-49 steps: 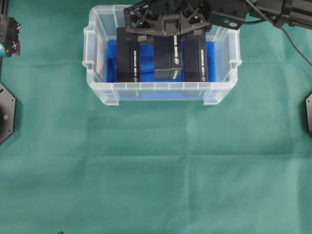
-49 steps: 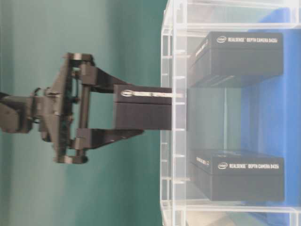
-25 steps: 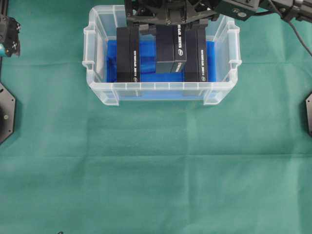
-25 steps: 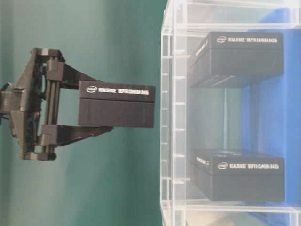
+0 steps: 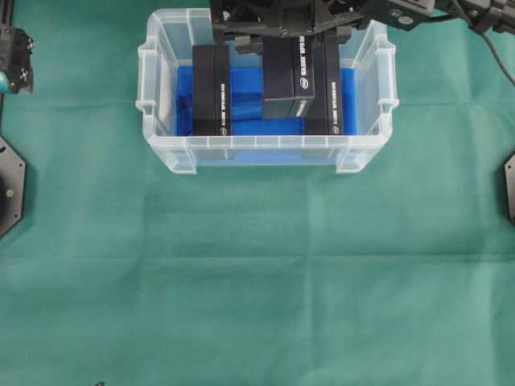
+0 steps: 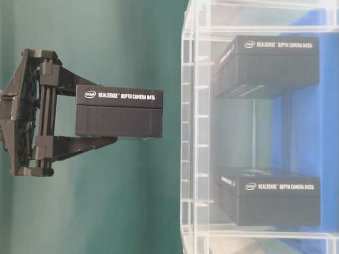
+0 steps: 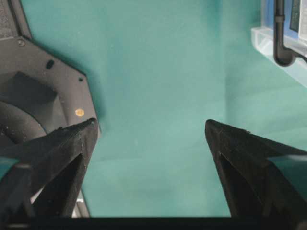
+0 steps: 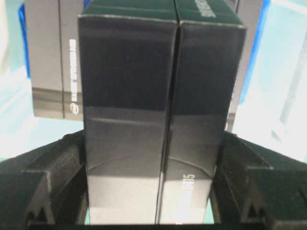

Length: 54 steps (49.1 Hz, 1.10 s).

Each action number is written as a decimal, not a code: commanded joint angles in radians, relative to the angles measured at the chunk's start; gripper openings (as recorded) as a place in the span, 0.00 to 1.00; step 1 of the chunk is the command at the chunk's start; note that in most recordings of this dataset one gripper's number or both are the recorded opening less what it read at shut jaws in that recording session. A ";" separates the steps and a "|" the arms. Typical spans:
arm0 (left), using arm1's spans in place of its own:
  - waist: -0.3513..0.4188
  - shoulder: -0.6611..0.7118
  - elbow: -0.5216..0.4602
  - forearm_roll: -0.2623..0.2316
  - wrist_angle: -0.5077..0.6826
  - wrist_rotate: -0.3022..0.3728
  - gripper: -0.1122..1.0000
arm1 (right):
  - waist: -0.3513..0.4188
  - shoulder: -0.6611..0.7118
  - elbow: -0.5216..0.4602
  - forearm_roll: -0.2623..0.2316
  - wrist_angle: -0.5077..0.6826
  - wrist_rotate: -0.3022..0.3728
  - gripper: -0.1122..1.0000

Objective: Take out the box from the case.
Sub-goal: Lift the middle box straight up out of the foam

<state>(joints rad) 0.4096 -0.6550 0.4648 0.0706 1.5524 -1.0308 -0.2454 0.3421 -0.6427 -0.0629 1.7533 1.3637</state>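
Across the whole overhead frame lay a green cloth (image 5: 257, 273), and on it, in the upper middle, sat the case (image 5: 161, 153), a clear plastic bin with a rimmed edge and a blue lining (image 5: 241, 88) on its bottom. Two black boxes remained inside: one box at the left (image 5: 211, 88) and one box at the right (image 5: 331, 92) of the bin, each standing on a long edge with white lettering along its top. In the table-level view, which appeared turned on its side, those two showed through the clear wall at the right of the frame, one high and one low, both reading as depth camera packaging.

Over the bin's upper middle hung the right gripper (image 5: 283, 36), reaching in from the upper right corner. Its fingers (image 6: 79, 148) were clamped on the held box (image 6: 119, 112), pressing its two broad faces. That box sat clear of the case rim in the table-level view, well to the left of the clear wall with green backdrop between them. From the right wrist camera its dark end filled the middle of the frame, its small print too blurred to read.

At the far left edge of the overhead view sat the left gripper (image 7: 151, 129), its jaws spread wide over bare cloth, holding nothing.
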 commanded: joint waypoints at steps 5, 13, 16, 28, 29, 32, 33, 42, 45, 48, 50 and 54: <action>0.003 -0.003 -0.017 0.002 0.000 -0.002 0.98 | 0.000 -0.055 -0.034 -0.005 -0.002 -0.002 0.69; 0.003 -0.003 -0.017 0.002 0.000 -0.002 0.98 | 0.000 -0.055 -0.034 -0.006 -0.002 -0.002 0.69; 0.003 -0.003 -0.018 0.002 0.000 -0.002 0.98 | 0.000 -0.055 -0.034 -0.006 -0.003 -0.002 0.69; 0.003 -0.002 -0.017 0.002 0.000 -0.002 0.98 | 0.000 -0.055 -0.035 -0.008 -0.008 -0.002 0.69; 0.002 -0.002 -0.017 0.002 0.000 -0.002 0.98 | 0.000 -0.055 -0.034 -0.008 -0.009 -0.002 0.69; 0.003 -0.003 -0.017 0.002 0.000 -0.002 0.98 | 0.000 -0.055 -0.034 -0.008 -0.014 -0.002 0.69; 0.002 -0.003 -0.017 0.002 0.000 -0.002 0.98 | 0.000 -0.055 -0.034 -0.008 -0.015 -0.002 0.69; 0.003 -0.003 -0.017 0.002 0.000 -0.002 0.98 | 0.000 -0.055 -0.034 -0.017 -0.017 0.003 0.69; 0.003 -0.003 -0.017 0.002 0.000 -0.002 0.98 | 0.000 -0.055 -0.034 -0.026 -0.017 0.012 0.69; 0.002 -0.002 -0.017 0.002 0.000 -0.002 0.98 | 0.000 -0.055 -0.034 -0.029 -0.017 0.018 0.69; 0.003 -0.002 -0.017 0.002 0.000 -0.002 0.98 | 0.000 -0.055 -0.034 -0.029 -0.017 0.017 0.69; 0.002 -0.003 -0.017 0.002 0.000 -0.002 0.98 | 0.000 -0.055 -0.034 -0.029 -0.017 0.017 0.69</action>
<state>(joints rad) 0.4096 -0.6550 0.4648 0.0706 1.5509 -1.0339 -0.2454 0.3421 -0.6427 -0.0890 1.7395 1.3806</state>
